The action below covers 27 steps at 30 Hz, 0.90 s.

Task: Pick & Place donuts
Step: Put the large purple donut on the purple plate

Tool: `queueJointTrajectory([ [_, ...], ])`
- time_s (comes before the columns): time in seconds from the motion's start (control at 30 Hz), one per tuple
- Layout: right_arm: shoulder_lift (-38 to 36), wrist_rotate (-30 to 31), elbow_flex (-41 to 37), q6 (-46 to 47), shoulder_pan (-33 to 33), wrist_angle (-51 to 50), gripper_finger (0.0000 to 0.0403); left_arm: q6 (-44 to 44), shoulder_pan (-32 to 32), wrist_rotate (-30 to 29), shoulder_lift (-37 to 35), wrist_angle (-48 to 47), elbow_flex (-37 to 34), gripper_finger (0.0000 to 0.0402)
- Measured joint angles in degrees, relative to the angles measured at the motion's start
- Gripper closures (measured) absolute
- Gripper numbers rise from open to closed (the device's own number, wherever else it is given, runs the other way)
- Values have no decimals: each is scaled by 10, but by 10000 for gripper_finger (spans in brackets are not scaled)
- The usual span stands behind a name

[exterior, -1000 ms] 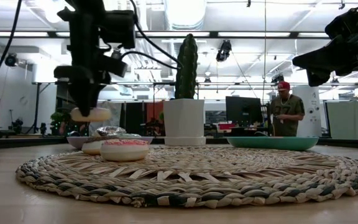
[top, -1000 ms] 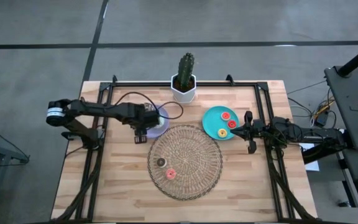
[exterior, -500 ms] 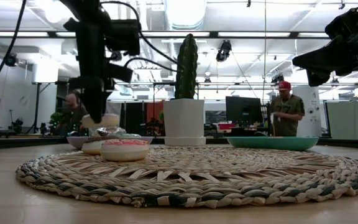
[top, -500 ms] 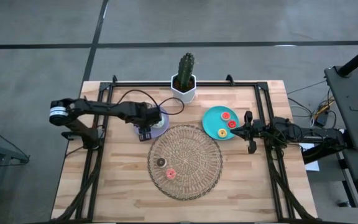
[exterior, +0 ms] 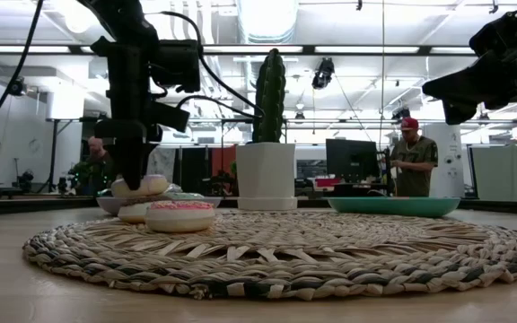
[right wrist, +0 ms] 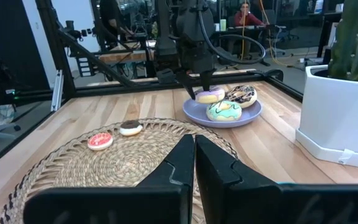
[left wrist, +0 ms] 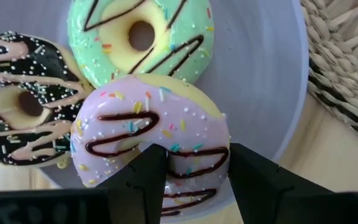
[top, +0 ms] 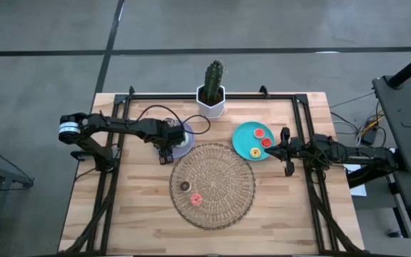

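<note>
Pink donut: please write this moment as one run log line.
left gripper: shut on pink donut, over lavender plate | right gripper: shut, idle beside teal plate | two small donuts on wicker mat

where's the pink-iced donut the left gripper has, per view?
High view: mostly hidden under the left gripper at the lavender plate.
Low view: pink-iced donut at left, under the dark fingers, over the plate.
Left wrist view: centre, between the two fingers, beside the green donut.
Right wrist view: far side of the plate.
Shared landmark: the lavender plate.
</note>
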Motion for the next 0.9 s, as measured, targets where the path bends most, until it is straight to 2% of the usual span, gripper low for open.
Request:
queueJointTrajectory([
  [0.13,0,0,0,0,0,0,394,-12,1,20,2,0,0,264],
  [0.63,0,0,0,0,0,0,394,-41,2,25,2,-5,-4,264],
  [0.9,0,0,0,0,0,0,394,-54,2,49,2,-8,-4,264],
])
